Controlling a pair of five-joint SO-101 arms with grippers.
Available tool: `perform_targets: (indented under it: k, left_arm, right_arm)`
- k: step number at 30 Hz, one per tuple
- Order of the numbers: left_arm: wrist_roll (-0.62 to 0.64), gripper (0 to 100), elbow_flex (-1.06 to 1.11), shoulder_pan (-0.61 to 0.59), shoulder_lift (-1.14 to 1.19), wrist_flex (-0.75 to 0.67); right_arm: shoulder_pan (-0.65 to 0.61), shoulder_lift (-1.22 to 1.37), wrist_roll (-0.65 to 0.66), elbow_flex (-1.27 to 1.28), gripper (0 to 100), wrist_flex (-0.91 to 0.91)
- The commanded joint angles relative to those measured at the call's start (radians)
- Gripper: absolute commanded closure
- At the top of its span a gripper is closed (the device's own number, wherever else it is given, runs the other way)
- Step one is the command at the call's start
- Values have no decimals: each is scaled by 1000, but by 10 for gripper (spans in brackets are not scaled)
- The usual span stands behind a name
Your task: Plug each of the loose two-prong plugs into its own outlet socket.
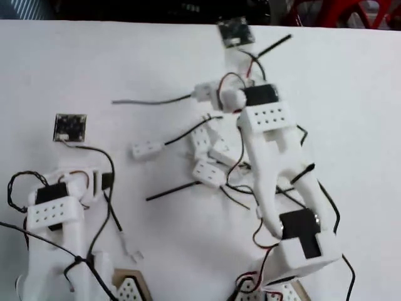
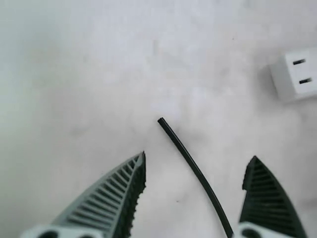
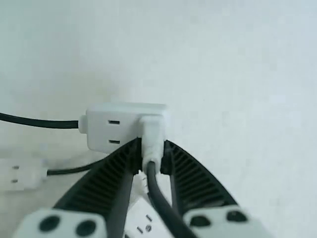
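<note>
Plug (image 3: 150, 130) white, blocky, prongs hidden, thick black cord (image 3: 156, 193) running back from its tail. Clamped between dark ribbed fingers of right gripper (image 3: 151, 145), nearly closed around it. Nose pressed against face of white outlet (image 3: 106, 130), just beside a bare pair of slots; whether fully seated, cannot tell. Thin black lead (image 3: 34, 120) off outlet's far end. Left gripper (image 2: 198, 156) spread wide, holding nothing, low over table (image 2: 74, 74), loose black wire end (image 2: 181, 144) between its fingers, second outlet (image 2: 296, 74), white, near and untouched.
</note>
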Motion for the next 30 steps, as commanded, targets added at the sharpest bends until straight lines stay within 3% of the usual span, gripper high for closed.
perform_targets:
  k: [1, 7, 10, 14, 22, 30]
  left_arm:
    - [26, 688, -9, -8, -27, -23]
    - [29, 688, -9, -8, -27, -23]
    - [29, 688, -9, -8, -27, -23]
    - [29, 688, -9, -8, -27, -23]
    - [48, 688, -20, -82, -27, -48]
    - [109, 688, -29, -133, -27, -51]
  right_arm:
    - [54, 39, -52, -51, 982, -116]
    - [85, 173, -55, -58, 981, -251]
    - [87, 232, -57, -121, 930, -222]
    - [84, 294, -58, -250, 815, -68]
    - [28, 200, -58, -427, 861, 312]
    - [-162, 114, -58, -425, 861, 595]
